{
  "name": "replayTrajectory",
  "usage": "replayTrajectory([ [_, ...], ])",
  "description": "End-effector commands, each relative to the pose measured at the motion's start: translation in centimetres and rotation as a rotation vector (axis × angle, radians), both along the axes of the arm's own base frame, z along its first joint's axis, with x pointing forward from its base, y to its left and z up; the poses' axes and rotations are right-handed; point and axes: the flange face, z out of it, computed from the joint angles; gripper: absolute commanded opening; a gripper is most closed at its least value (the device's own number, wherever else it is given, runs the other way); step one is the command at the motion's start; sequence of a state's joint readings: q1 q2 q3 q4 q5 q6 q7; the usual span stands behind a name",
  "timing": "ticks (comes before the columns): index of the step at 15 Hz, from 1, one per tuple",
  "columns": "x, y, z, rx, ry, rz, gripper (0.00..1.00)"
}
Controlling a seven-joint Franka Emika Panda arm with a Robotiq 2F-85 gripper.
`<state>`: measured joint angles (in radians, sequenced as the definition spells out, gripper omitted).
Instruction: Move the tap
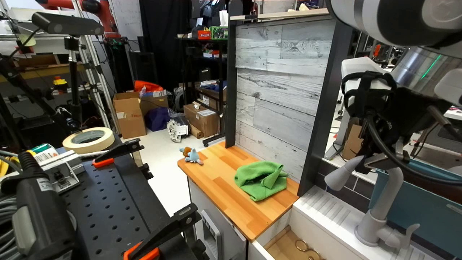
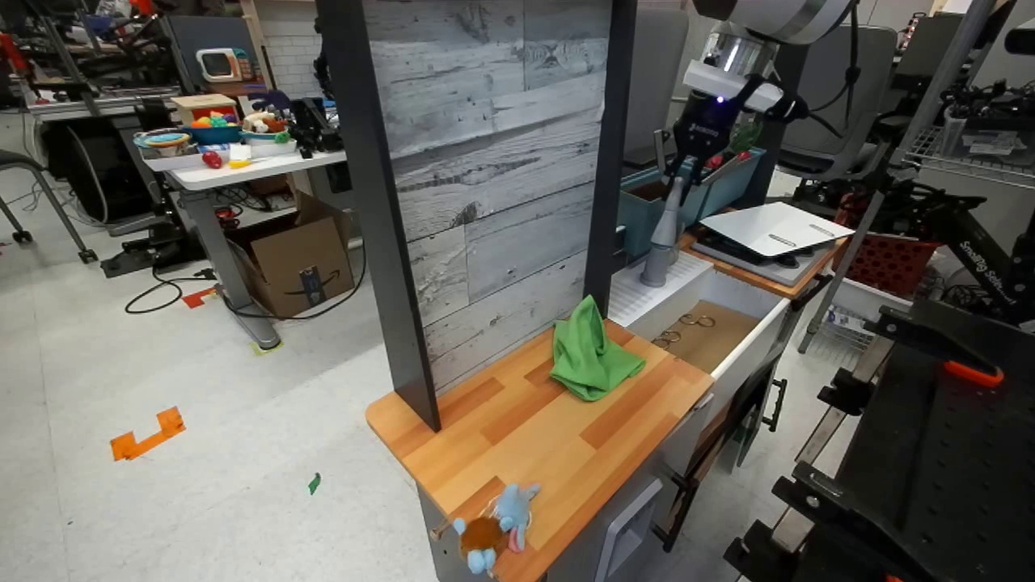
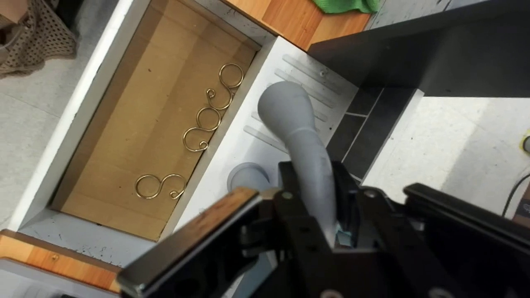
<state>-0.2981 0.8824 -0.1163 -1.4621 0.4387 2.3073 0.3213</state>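
The tap [image 1: 385, 198] stood upright on the white tabletop [image 1: 337, 216] beside the open drawer [image 3: 145, 91]. The end effector [image 3: 313, 169] was clamped across its arched neck [image 3: 308, 145], presumably because gripping high gave leverage to swivel it (the base [image 1: 370, 229] looked fixed).

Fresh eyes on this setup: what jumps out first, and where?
Probably the bright green cloth, crumpled on the wooden counter beside the grey plank panel. Next, the matte grey tap on the white ledge, with the pincer apparently gripping its arched spout. In the wrist view, three gold-coloured hooks also stand out, lying in the open brown-bottomed compartment.
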Motion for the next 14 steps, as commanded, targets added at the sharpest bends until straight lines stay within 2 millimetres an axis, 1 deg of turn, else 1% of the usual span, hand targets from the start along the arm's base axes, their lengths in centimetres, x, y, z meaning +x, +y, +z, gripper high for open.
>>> replayTrajectory([
  [1, -0.4, -0.7, 0.5, -0.033, 0.075, 0.024, 0.06],
  [7, -1.0, -2.0, 2.1, -0.184, 0.201, 0.179, 0.06],
  [14, -1.6, -4.5, 3.1, -0.259, 0.278, 0.325, 0.06],
])
